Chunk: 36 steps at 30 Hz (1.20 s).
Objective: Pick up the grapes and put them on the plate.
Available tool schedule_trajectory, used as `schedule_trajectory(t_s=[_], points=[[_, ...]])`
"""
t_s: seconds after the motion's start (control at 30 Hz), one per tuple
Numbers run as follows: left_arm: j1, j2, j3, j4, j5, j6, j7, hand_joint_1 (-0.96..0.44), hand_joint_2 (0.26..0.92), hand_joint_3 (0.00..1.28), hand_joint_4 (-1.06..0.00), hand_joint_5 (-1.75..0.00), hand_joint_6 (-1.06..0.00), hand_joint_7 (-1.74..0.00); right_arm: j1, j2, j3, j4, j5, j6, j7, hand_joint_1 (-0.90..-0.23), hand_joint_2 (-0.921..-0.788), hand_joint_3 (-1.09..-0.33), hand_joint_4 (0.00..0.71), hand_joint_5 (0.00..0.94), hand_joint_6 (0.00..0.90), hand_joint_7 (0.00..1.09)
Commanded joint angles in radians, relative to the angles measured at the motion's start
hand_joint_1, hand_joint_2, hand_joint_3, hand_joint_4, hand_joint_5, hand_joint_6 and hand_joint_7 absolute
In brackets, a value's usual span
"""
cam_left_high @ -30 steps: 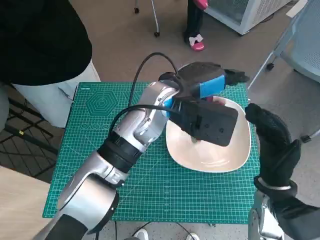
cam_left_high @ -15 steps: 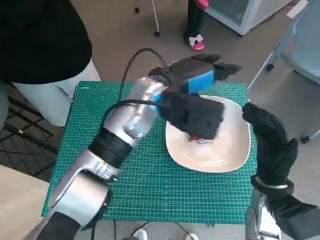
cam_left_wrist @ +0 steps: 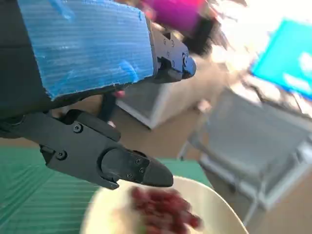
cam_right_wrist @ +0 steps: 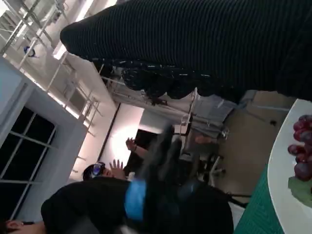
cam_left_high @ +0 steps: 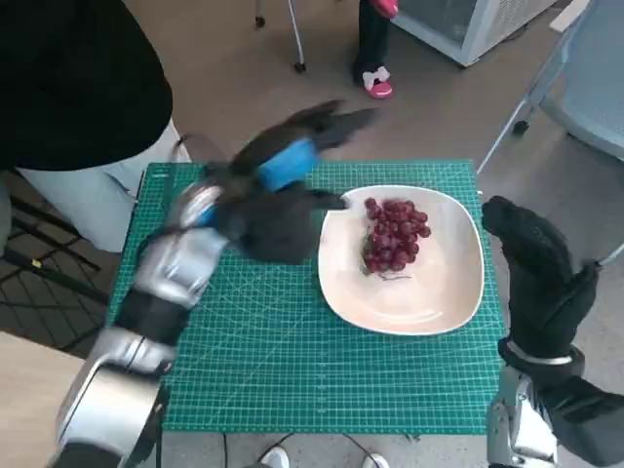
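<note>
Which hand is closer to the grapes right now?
The left hand, the one with blue tape, empty beside the plate's left rim. The gloved right hand stands off the plate's right edge, farther from the grapes.

head: steeply down on plate
left wrist: close behind fingers, plate beyond (blurred)
right wrist: under glove, sideways
shared: grapes

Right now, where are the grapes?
In the head view, the grapes lie on the white plate, in its upper half, between the left hand and right hand.
</note>
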Motion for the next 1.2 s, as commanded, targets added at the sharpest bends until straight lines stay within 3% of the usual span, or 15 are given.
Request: schedule_trajectory(t_s=[0.03, 0.17, 0.33, 0.53, 0.9, 1.2], points=[[0.105, 0.028, 0.055, -0.06, -0.037, -0.018, 0.052, -0.58, 0.921, 0.17, -0.28, -0.02, -0.34, -0.02, -0.017, -0.001, 0.006, 0.043, -0.002, 0.01, 0.017, -0.626, -0.921, -0.813, 0.381, 0.0, 0.155, 0.11], [0.168, 0.015, 0.124, -0.056, -0.146, -0.074, 0.042, -0.6, 0.921, 0.22, -0.3, -0.02, -0.34, -0.02, -0.033, 0.002, 0.012, 0.063, 0.001, 0.014, 0.027, -0.625, -0.921, -0.812, 0.382, 0.001, 0.156, 0.11], [0.216, -0.065, 0.244, -0.005, -0.443, -0.151, -0.104, -0.6, 0.921, 0.25, -0.28, -0.01, -0.33, -0.01, -0.043, 0.005, 0.023, 0.065, 0.009, 0.027, 0.043, -0.624, -0.921, -0.809, 0.389, 0.004, 0.161, 0.11], [0.272, -0.137, 0.319, 0.001, -0.64, -0.185, -0.213, -0.57, 0.921, 0.29, -0.26, 0.0, -0.28, 0.0, -0.055, 0.004, 0.029, 0.069, 0.027, 0.038, 0.067, -0.62, -0.921, -0.809, 0.392, 0.005, 0.163, 0.11], [0.349, -0.202, 0.389, -0.002, -0.852, -0.192, -0.449, -0.61, 0.921, 0.4, -0.15, 0.0, -0.19, 0.0, -0.079, 0.005, 0.026, 0.096, 0.046, 0.045, 0.11, -0.618, -0.921, -0.809, 0.394, 0.005, 0.167, 0.11], [0.39, -0.232, 0.4, -0.021, -0.883, -0.196, -0.525, -0.62, 0.921, 0.43, -0.16, -0.01, -0.19, -0.01, -0.087, 0.008, 0.024, 0.115, 0.044, 0.033, 0.125, -0.616, -0.921, -0.814, 0.395, 0.004, 0.168, 0.11]])
